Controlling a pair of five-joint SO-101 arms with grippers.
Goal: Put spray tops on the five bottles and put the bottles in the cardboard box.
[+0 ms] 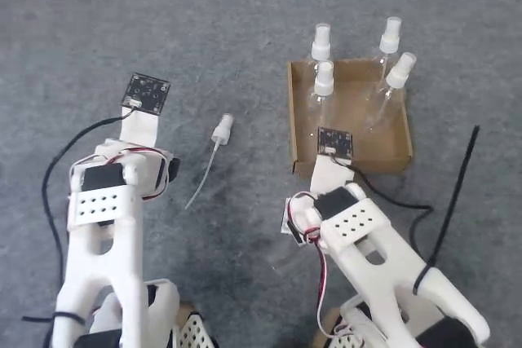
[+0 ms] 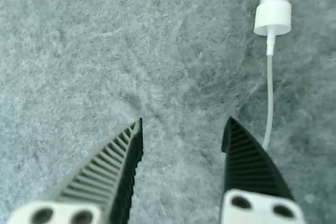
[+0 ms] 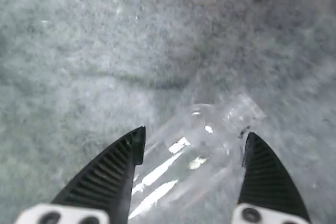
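Clear capless bottle (image 3: 210,129) lies between my spread right fingers (image 3: 115,171); next, pinch it. Left fingers (image 2: 121,166) spread near spray top (image 2: 273,11).

Cardboard box (image 1: 291,120): right side of the table (image 1: 228,46), four bottles (image 1: 324,91) standing inside.
Spray top (image 1: 222,129): on the table, left of the box.
Fifth bottle (image 3: 199,150): lying on the table, just before the box.
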